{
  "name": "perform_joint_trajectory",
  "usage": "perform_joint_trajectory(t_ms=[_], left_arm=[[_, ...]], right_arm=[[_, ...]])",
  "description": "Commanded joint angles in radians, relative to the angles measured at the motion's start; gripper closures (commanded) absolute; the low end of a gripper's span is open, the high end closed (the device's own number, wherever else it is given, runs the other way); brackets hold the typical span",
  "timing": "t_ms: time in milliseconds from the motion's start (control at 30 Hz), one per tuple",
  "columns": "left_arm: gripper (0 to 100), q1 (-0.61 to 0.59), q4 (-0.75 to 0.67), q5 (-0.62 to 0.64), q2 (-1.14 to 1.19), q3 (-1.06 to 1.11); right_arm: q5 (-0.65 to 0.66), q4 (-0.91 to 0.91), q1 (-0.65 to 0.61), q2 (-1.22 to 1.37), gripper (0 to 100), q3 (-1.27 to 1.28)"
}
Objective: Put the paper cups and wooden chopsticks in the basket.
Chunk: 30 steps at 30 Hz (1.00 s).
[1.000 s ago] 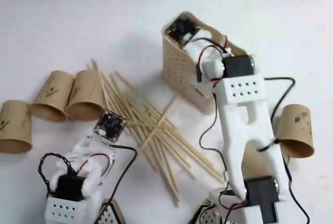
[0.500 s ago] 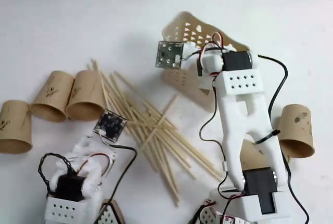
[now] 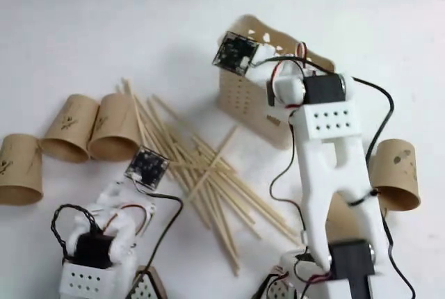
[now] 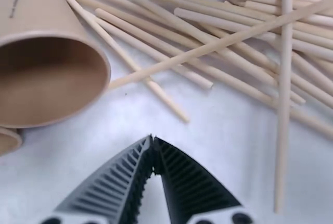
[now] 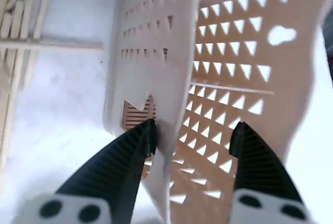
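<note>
The perforated basket (image 3: 245,101) looks light and bendy, best held by its rim wall, now between the parted jaws of the right gripper (image 5: 193,130). Wooden chopsticks (image 3: 208,177) lie near the basket. The left gripper (image 4: 153,151) is closed and empty.

Basket (image 3: 243,102) at mid-rear of the worktop (image 3: 104,35), chopsticks (image 3: 208,174) heaped before it to the left, three paper cups (image 3: 69,128) lying in a row left of the heap, fourth cup (image 3: 396,170) at far right
</note>
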Motion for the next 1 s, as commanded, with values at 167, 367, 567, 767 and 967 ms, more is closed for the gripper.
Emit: perform_joint_trajectory(t_ms=[167, 367, 567, 767, 967], left_arm=[[98, 0.005, 0.0, -0.002, -0.002, -0.048], [98, 0.005, 0.0, -0.002, -0.002, -0.048], [98, 0.005, 0.0, -0.002, -0.002, -0.048], [98, 0.005, 0.0, -0.002, -0.002, -0.048], [98, 0.005, 0.0, -0.002, -0.002, -0.046]], right_arm=[[-0.153, 0.171, -0.001, -0.242, 75.7, -0.031], [-0.221, 0.32, 0.068, -0.394, 75.8, -0.031], [-0.287, 0.407, 0.338, -0.506, 75.8, 0.011], [0.002, 0.383, 0.552, -0.539, 75.8, 0.241], [0.428, 0.208, 0.746, -0.539, 75.6, 0.468]])
